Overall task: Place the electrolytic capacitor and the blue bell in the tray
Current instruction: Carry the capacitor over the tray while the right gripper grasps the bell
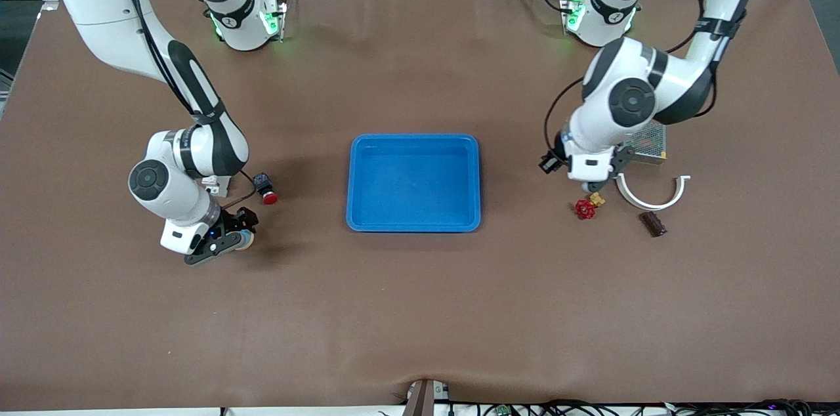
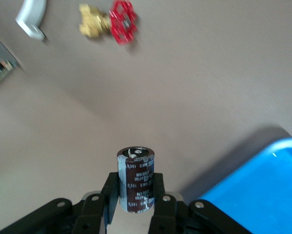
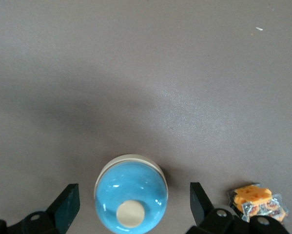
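The bright blue tray (image 1: 413, 140) lies at the table's middle, empty; one corner shows in the left wrist view (image 2: 262, 195). My left gripper (image 2: 136, 192) is shut on the electrolytic capacitor (image 2: 136, 178), a dark brown cylinder with a silver top. It holds it upright over bare table between the tray and a red valve. My right gripper (image 1: 237, 241) is down at the table toward the right arm's end. It is open around the blue bell (image 3: 131, 200), a glossy blue dome with a cream button. The fingers (image 3: 68, 207) stand on each side, apart from it. The bell also shows in the front view (image 1: 246, 240).
A brass valve with a red handwheel (image 1: 585, 208), a white curved clip (image 1: 653, 198), a dark brown small part (image 1: 653, 224) and a metal mesh box (image 1: 648, 139) lie by the left arm. A red push button (image 1: 266, 190) and an orange packet (image 3: 255, 200) lie near the bell.
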